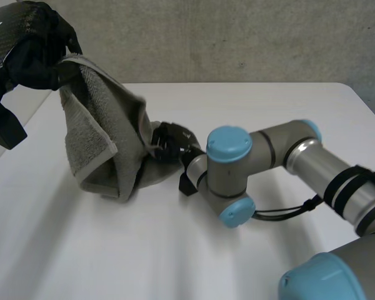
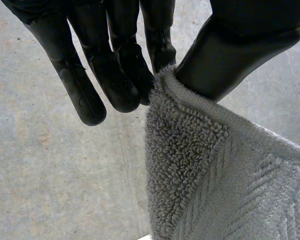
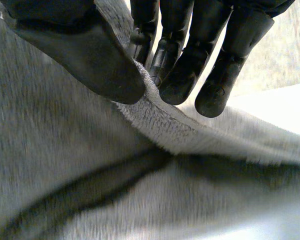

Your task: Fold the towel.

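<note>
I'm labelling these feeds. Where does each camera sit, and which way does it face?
Head view: behind and between the arms, facing down at the table; left hand holds the towel up, right arm and right hand grip it lower.
Left wrist view: on that wrist, along the palm; its hand pinches a towel corner.
Right wrist view: on that wrist, along the palm; its hand pinches a towel edge.
Shared: the towel, in all three.

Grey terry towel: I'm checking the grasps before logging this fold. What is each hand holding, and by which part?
Left hand pinches the grey terry towel by a raised corner; right hand pinches its edge lower down.
</note>
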